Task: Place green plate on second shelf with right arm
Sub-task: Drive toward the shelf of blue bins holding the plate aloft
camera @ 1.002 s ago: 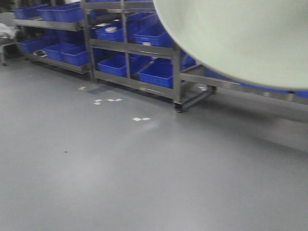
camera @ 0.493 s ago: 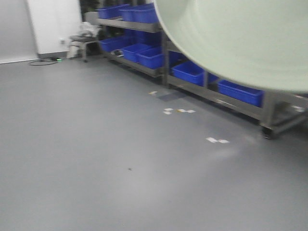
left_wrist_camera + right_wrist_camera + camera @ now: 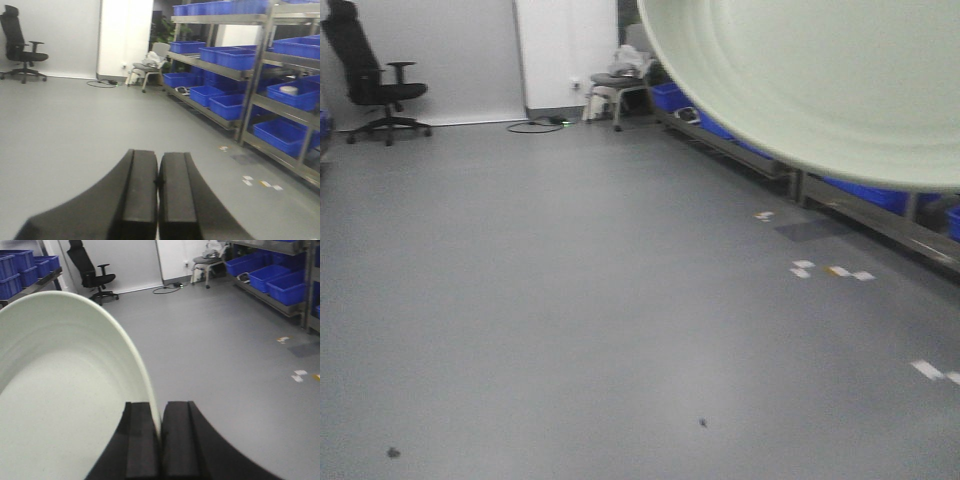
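Observation:
The pale green plate [image 3: 820, 80] fills the top right of the front view, held up in the air close to the camera. In the right wrist view the plate [image 3: 60, 390] stands on edge at the left, and my right gripper [image 3: 160, 412] is shut on its rim, one finger on each side. My left gripper [image 3: 158, 165] is shut and empty, held above the grey floor. The right arm itself is hidden in the front view.
Metal shelf racks [image 3: 250, 75] with several blue bins [image 3: 227, 105] run along the right. A grey stool [image 3: 615, 85] and a black office chair [image 3: 375, 85] stand by the far white wall [image 3: 440, 50]. White paper scraps [image 3: 830, 270] lie on the grey floor.
The front view has swung left: the shelf racks slid from the middle to the right edge, and the wall, stool and office chair came into view. The plate stays at the top right.

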`<state>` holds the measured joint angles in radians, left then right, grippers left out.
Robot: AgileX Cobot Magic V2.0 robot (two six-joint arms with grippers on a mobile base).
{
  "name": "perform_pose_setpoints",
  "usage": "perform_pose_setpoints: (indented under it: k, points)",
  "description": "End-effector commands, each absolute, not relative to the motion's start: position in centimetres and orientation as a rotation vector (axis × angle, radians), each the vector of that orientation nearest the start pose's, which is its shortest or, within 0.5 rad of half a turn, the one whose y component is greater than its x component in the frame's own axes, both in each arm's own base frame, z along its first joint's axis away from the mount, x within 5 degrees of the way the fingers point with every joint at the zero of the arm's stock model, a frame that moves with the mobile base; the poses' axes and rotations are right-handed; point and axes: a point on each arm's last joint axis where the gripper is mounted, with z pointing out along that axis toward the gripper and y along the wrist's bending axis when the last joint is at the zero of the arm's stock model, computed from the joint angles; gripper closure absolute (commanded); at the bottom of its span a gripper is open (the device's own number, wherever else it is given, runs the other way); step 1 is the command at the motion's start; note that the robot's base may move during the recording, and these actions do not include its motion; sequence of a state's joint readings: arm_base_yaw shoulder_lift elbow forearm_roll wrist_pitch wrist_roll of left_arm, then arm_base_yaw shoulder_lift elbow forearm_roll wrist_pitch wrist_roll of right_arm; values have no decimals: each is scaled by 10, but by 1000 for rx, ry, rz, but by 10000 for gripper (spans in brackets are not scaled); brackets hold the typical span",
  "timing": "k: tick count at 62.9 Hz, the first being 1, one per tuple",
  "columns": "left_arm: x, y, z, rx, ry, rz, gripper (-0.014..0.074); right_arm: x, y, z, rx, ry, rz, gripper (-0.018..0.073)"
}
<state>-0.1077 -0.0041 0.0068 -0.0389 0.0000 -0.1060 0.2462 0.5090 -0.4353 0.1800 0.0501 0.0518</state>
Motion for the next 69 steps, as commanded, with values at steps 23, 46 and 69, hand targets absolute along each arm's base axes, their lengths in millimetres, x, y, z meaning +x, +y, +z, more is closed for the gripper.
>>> perform_pose_setpoints:
  k: [23,46,69]
  points:
    - [56,-6,205,-32,1435,-217,466,109,26,338,-2,1475,376,504]
    - [56,-6,205,-32,1435,-217,466,109,26,338,-2,1475,376,504]
    - [56,-6,205,-32,1435,-217,466,109,26,338,-2,1475,376,504]
